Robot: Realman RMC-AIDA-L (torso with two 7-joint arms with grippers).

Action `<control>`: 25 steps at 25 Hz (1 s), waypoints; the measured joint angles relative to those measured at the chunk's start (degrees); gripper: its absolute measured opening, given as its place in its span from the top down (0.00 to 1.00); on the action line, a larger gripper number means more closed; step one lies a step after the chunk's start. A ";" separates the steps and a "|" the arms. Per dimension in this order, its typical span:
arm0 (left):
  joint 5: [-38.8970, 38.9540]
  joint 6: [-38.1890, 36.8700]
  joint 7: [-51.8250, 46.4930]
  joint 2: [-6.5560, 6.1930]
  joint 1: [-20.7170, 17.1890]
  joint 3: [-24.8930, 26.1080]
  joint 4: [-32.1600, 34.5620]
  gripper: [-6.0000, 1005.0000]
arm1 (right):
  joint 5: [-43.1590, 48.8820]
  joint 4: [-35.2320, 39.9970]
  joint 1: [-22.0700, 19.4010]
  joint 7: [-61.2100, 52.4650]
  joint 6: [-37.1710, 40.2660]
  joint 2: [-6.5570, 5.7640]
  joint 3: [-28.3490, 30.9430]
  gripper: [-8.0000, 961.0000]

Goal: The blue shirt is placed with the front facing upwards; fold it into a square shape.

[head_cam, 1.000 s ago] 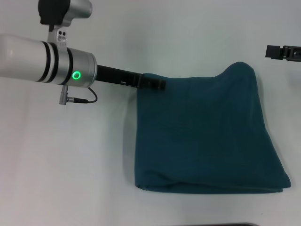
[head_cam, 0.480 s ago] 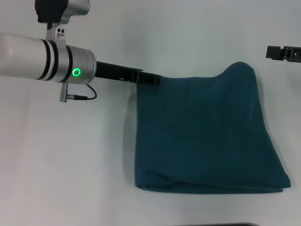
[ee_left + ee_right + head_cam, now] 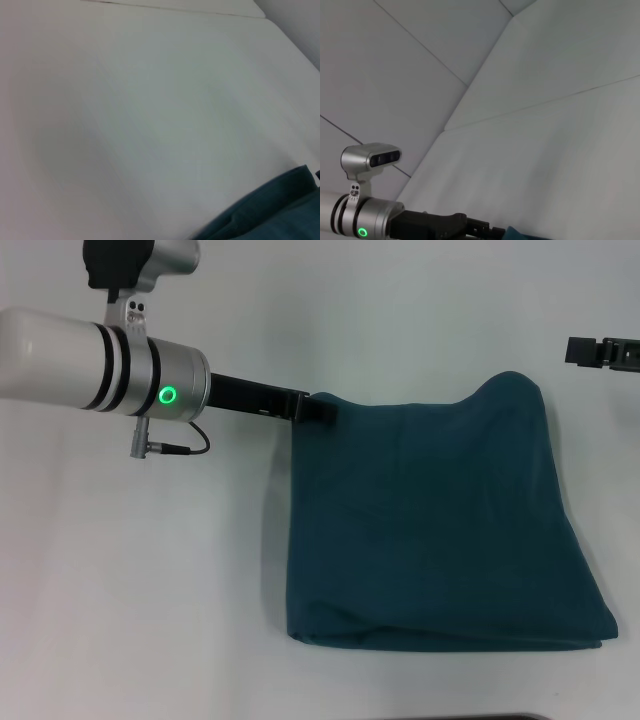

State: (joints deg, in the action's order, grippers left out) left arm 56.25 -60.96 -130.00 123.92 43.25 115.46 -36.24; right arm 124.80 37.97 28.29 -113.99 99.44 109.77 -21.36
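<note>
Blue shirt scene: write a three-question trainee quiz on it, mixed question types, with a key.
1. True or false: the blue shirt lies spread out flat with its chest lettering showing.
2. Which gripper is at the shirt's far corner on the robot's left? A) left gripper B) right gripper
3. Fill in: the right gripper sits off to the robot's right, ____ the shirt.

Key:
1. False; it is folded into a rough square, plain fabric up.
2. A
3. apart from
</note>
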 joint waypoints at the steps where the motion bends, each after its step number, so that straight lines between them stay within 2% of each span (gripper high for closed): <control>1: 0.00 -0.16 0.08 0.00 0.00 -0.02 -0.04 0.56 | 0.00 0.00 0.01 0.00 -0.01 0.00 0.00 0.21; 7: 0.14 -0.56 0.27 0.00 0.21 -0.23 -0.23 0.58 | 0.00 0.00 0.01 0.00 -0.03 0.00 0.00 0.21; 13: 0.05 -0.56 0.25 0.00 0.40 -0.24 -0.18 0.36 | -0.03 0.00 0.13 0.00 0.03 0.00 0.00 0.21; 18: 0.00 -0.52 0.17 0.00 0.55 -0.24 -0.05 0.33 | -0.06 0.00 0.20 -0.07 0.05 0.00 0.00 0.21; 25: -0.01 -0.28 -0.18 0.00 0.55 -1.51 0.01 0.39 | -0.05 0.00 0.11 -0.09 0.06 0.00 0.00 0.22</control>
State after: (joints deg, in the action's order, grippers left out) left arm 56.23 -61.25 -130.18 123.93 43.79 113.95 -36.23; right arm 124.75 37.97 28.41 -114.08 99.50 109.77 -21.36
